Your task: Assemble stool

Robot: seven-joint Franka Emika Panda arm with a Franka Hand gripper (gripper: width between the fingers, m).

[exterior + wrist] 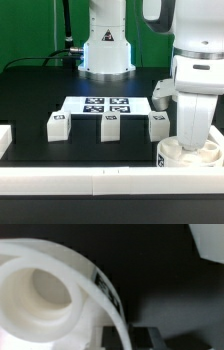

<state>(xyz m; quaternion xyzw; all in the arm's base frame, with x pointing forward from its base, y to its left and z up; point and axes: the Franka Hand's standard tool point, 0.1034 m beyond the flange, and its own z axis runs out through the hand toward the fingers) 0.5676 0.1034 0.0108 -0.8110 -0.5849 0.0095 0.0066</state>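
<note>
Gripper pinches the rim of our one seat, a grip we see only from the wrist; the exterior view alone shows three legs

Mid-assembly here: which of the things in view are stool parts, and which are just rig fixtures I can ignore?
Stool parts:
- round seat, its rim between the fingers of the gripper
- three legs, standing in a row

Rig fixtures:
- marker board, behind the legs
- border rails
</note>
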